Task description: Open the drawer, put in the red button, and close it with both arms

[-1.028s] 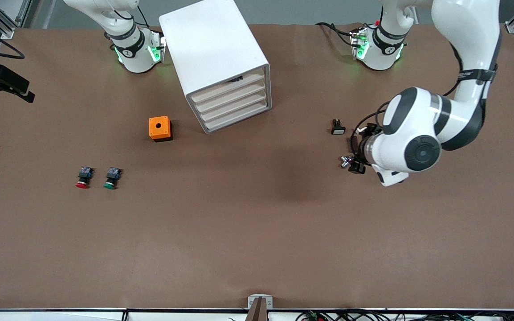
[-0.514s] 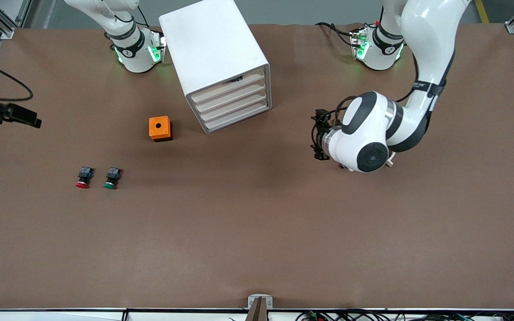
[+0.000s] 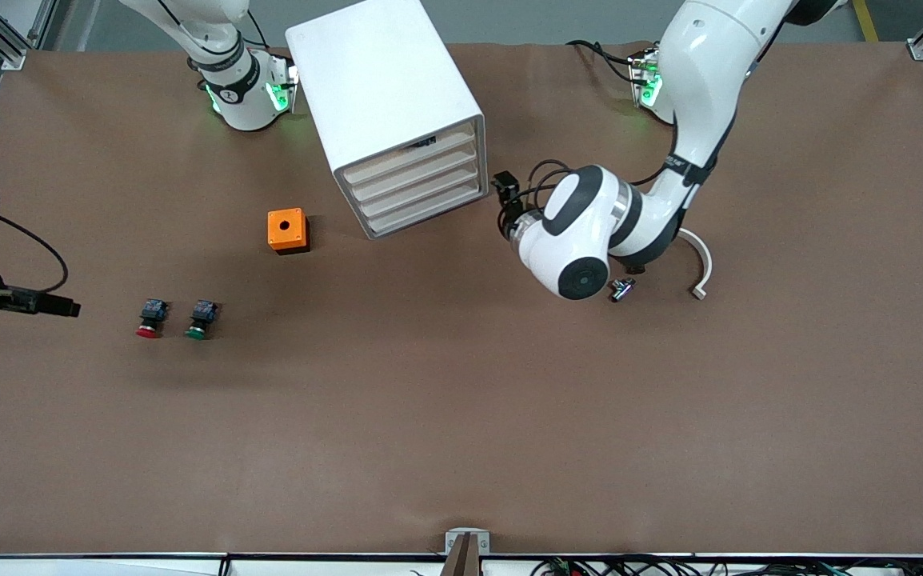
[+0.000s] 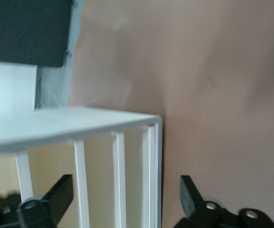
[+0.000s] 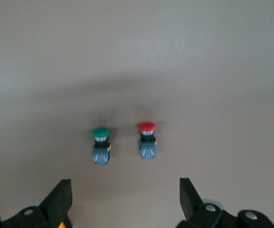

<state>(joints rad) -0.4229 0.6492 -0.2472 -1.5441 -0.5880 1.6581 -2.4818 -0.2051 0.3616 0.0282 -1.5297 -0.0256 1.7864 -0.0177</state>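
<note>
Red button (image 3: 147,318) is lying on the bench (image 3: 461,416) toward the right arm's end, just beside the green button (image 3: 199,319) at its 3 o'clock. Right tool (image 5: 126,204) is hovering over both, fingers spread. Left tool (image 4: 122,202) is hanging released at the corner of the drawer cabinet (image 3: 397,120), drawers closed.
</note>
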